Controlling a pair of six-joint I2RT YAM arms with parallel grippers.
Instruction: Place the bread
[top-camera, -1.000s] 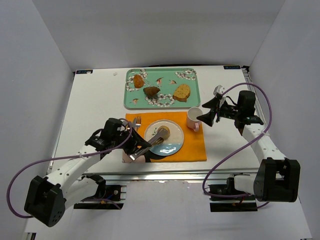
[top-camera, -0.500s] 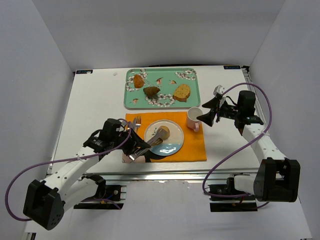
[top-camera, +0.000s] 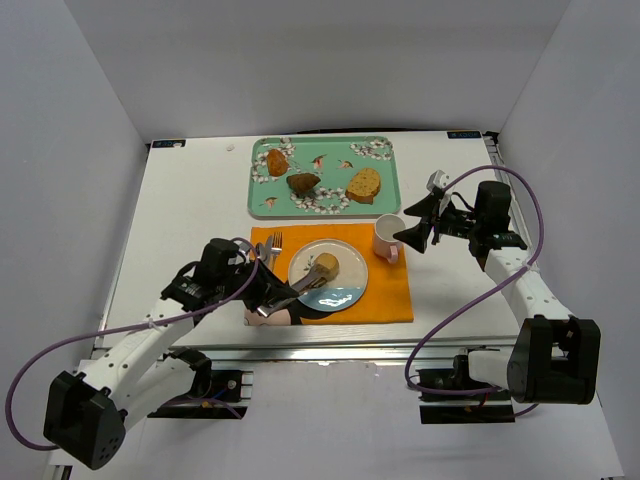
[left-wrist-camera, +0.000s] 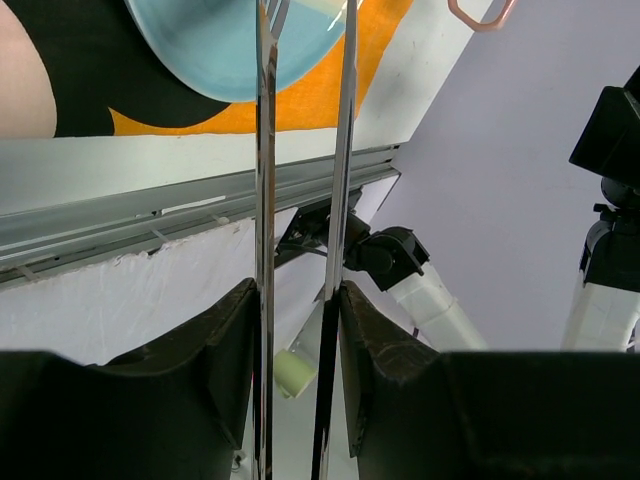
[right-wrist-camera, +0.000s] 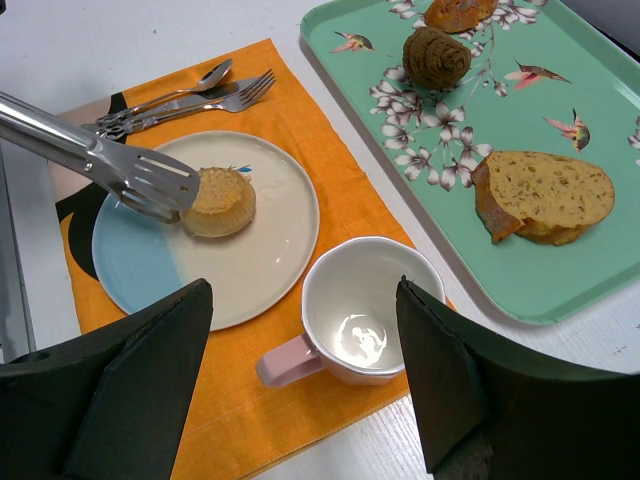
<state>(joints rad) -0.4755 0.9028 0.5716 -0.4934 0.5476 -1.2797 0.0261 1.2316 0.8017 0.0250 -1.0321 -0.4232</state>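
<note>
The bread (top-camera: 327, 264), a small round golden bun, sits on the white-and-blue plate (top-camera: 348, 283) (right-wrist-camera: 270, 240) on the orange placemat. My left gripper (top-camera: 262, 292) (left-wrist-camera: 297, 300) is shut on the metal tongs (top-camera: 295, 290) (left-wrist-camera: 263, 150), its fingers pressing on both tong arms. In the right wrist view the tong tips (right-wrist-camera: 150, 182) lie against the left side of the bread (right-wrist-camera: 220, 200), not around it. My right gripper (top-camera: 412, 232) (right-wrist-camera: 303, 290) is open and hovers above the pink mug (right-wrist-camera: 372, 310), holding nothing.
A teal tray (top-camera: 330, 160) at the back holds a dark brown wedge (top-camera: 303, 183), a flat tan slice (top-camera: 364, 185) and another small piece (top-camera: 276, 161). A fork and spoon (top-camera: 272, 245) lie left of the plate. The mug (top-camera: 388, 235) stands at the placemat's (top-camera: 385, 295) right corner.
The tongs have hardly moved from the bread, which still lies on the plate. The tong arms have come closer together. The right arm has not moved.
</note>
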